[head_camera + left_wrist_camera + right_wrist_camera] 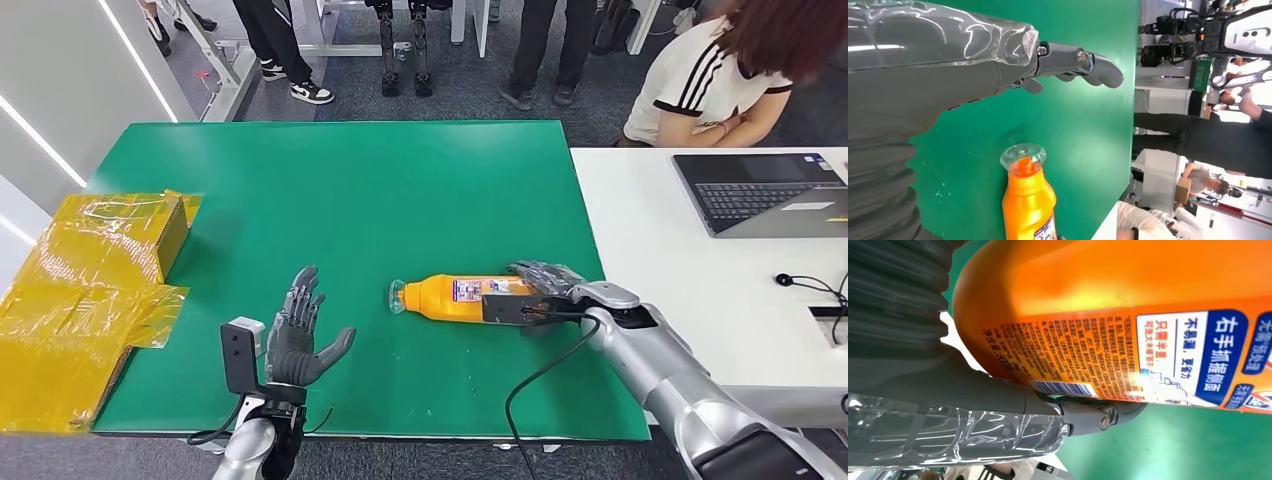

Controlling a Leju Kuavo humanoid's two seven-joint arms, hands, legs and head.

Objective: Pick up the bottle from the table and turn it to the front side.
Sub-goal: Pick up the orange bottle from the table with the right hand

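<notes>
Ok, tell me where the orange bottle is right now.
In the head view the orange bottle lies on its side on the green table, right of centre, its cap toward the open left hand, its base in the right hand.

the left hand [948, 65] comes in as a grey ribbed cover and the side of the hand under clear wrap, its darker fingers [1098, 67] stretched out above the green table [1083, 130] — holding nothing, apart from everything else. the orange bottle [1029, 205] lies on the green surface near the hand, its clear cap [1023, 156] pointing toward the hand (a strip of printed label shows low on its body). beyond the table edge stand people [1198, 140] and dark robot machinery [1198, 35] — blurred.
</notes>
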